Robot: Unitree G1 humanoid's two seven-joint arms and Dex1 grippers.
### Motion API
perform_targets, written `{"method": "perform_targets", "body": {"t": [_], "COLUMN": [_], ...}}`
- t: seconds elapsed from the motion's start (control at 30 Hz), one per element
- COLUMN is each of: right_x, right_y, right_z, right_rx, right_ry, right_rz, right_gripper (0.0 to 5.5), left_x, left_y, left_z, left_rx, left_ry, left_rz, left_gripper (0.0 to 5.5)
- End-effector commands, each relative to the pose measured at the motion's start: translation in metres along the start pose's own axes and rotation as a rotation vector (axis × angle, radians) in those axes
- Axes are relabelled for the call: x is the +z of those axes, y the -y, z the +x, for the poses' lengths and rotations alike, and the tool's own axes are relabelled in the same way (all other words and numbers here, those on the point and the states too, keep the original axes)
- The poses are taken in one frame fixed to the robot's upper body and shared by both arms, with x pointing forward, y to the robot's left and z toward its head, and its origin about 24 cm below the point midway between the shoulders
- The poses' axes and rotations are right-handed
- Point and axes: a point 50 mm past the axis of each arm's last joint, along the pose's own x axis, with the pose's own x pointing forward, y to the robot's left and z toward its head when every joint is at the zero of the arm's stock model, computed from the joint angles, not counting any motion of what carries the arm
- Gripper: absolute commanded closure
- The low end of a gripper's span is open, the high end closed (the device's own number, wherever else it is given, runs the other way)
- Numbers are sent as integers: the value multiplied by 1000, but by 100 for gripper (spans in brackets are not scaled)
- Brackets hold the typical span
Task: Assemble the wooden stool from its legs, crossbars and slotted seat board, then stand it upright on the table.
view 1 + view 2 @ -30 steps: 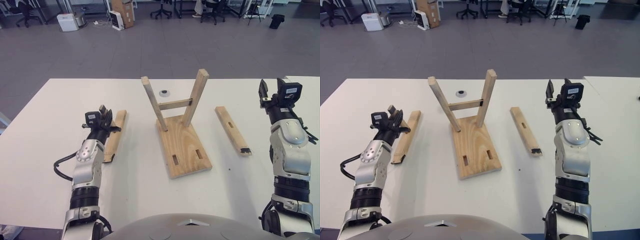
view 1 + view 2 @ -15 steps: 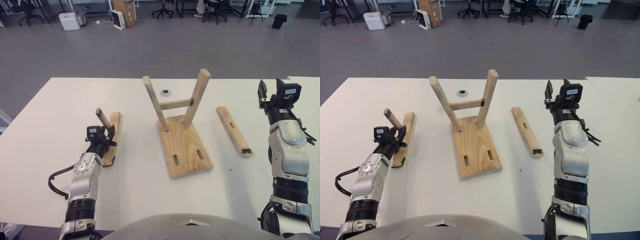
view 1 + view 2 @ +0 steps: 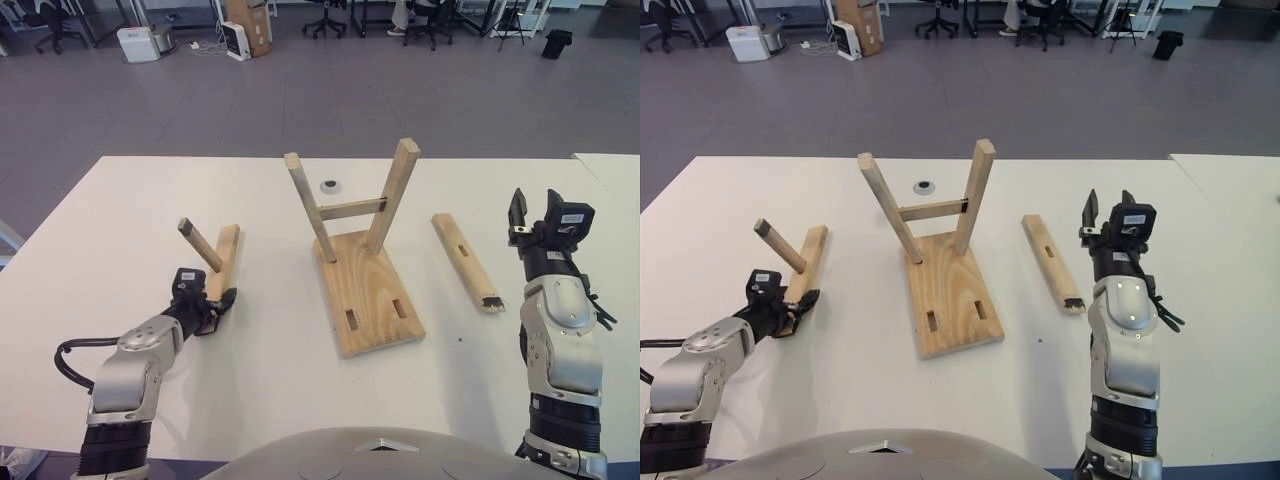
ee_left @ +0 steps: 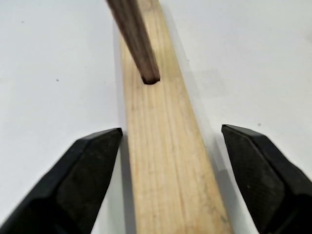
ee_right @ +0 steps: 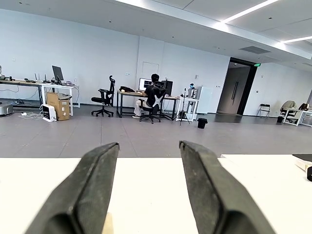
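Observation:
The slotted seat board (image 3: 367,300) lies flat mid-table. Two legs (image 3: 393,195) stand up from its far end, joined by a crossbar (image 3: 350,209). To its left a third leg (image 3: 224,258) lies flat, with a short dark-tipped crossbar (image 3: 200,244) sticking up from a hole in it. My left gripper (image 3: 214,304) sits at this leg's near end, open, its fingers (image 4: 80,175) on either side of the wood (image 4: 161,146). A fourth leg (image 3: 464,260) lies to the right of the board. To its right my right gripper (image 3: 534,214) is raised above the table, open and holding nothing (image 5: 151,195).
A small round fitting (image 3: 329,186) sits on the white table (image 3: 120,210) behind the standing legs. The floor beyond the far edge holds office chairs and boxes. A second table edge (image 3: 610,165) shows at the far right.
My left gripper has drawn back along the lying leg to its near end, leaving the short crossbar standing in the leg. My right arm has come lower and nearer.

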Motion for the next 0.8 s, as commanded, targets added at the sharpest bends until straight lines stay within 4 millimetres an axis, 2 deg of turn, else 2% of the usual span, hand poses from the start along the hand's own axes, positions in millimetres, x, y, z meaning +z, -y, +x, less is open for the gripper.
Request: {"method": "perform_targets", "body": {"t": [0.03, 0.17, 0.33, 0.4, 0.47, 0.53, 0.6, 0.63, 0.7, 0.73, 0.8], "right_x": [0, -1, -1, 0, 2, 8, 25, 41, 73, 86, 109], "right_y": [-2, -5, -5, -7, -8, -11, -19, -23, -27, -29, -36], "right_z": [-5, -6, -3, 0, 4, 8, 11, 15, 24, 28, 34], "right_rx": [-17, -14, -4, 6, 21, 53, 171, 241, 372, 446, 614], "right_ry": [-8, -12, -12, -6, 3, 26, 104, 152, 239, 271, 322], "right_rz": [5, 5, 16, 15, 17, 59, 144, 215, 330, 365, 452], "right_gripper": [319, 319, 319, 319, 319, 319, 319, 319, 319, 297, 252], "left_x": [-7, -16, -49, -45, -26, 18, 83, 133, 221, 254, 296], "left_y": [-2, -12, -46, -49, -51, -58, -55, -48, -32, -23, 0], "left_z": [-8, -16, -25, -19, -8, 4, 13, 11, -10, -22, -42], "left_rx": [0, 12, 48, 21, -12, -30, -72, -100, -169, -230, -415], "left_ry": [-53, -97, -195, -146, -59, 85, 243, 376, 626, 721, 837], "left_rz": [10, 30, 145, 160, 179, 163, 145, 149, 174, 204, 206], "left_gripper": [194, 255, 347, 347, 347, 347, 347, 347, 347, 347, 347]}}
